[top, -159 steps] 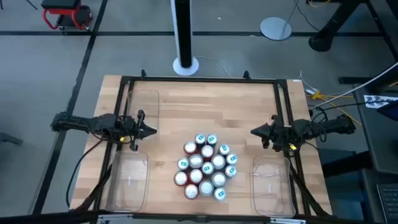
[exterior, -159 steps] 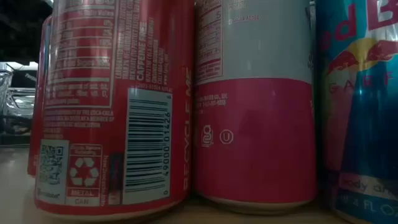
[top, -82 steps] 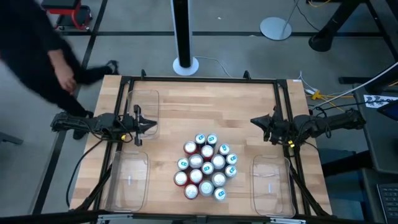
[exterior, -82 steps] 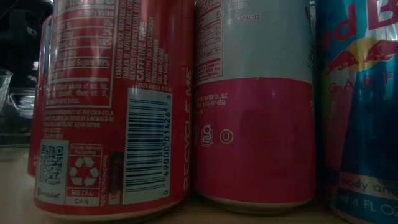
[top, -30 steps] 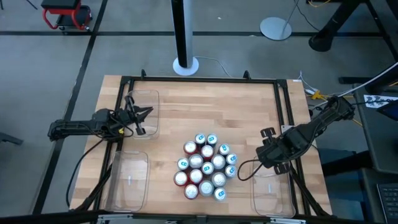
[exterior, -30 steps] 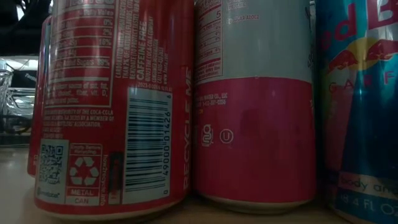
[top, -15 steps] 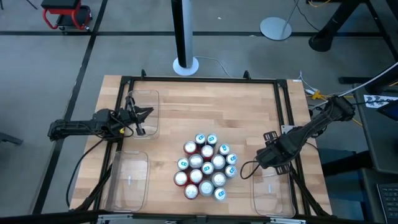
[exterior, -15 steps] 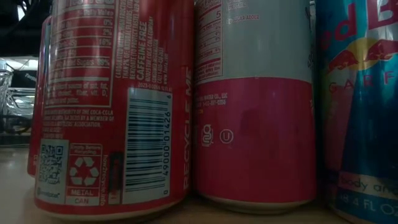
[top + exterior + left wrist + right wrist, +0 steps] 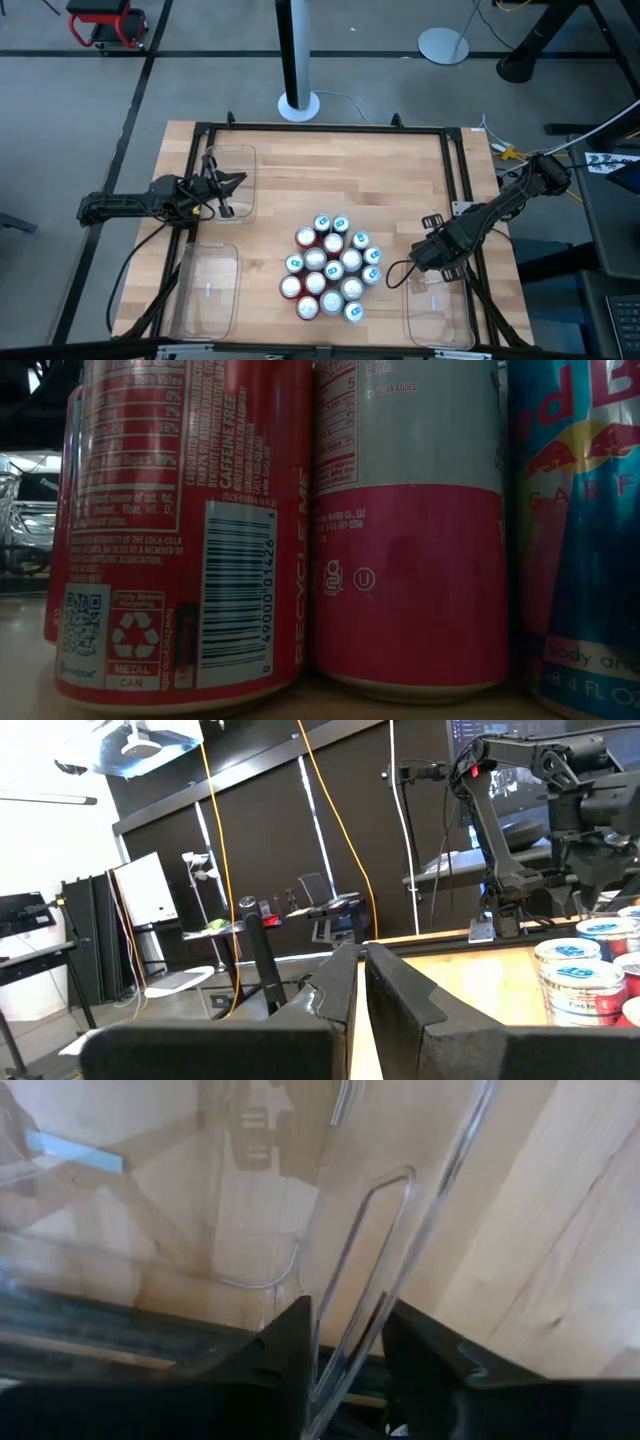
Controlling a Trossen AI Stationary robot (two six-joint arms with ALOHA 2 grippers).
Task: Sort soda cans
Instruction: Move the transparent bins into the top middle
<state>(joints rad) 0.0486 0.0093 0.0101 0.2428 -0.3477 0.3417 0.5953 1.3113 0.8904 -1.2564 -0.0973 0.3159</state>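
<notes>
Fifteen-odd silver-topped soda cans [image 9: 333, 267] clustered upright; red, teal bodies.

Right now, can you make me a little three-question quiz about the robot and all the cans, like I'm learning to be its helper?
1. True or false: the soda cans stand bunched together on the table, with none inside a bin.
2. Which does the right gripper have its fingers around?
A. a red can
B. the rim of a clear plastic bin
C. a cable
3. Fill in: the left gripper is ____, holding nothing, over another clear bin at the table's left side.

Key: 1 true; 2 B; 3 shut
</notes>
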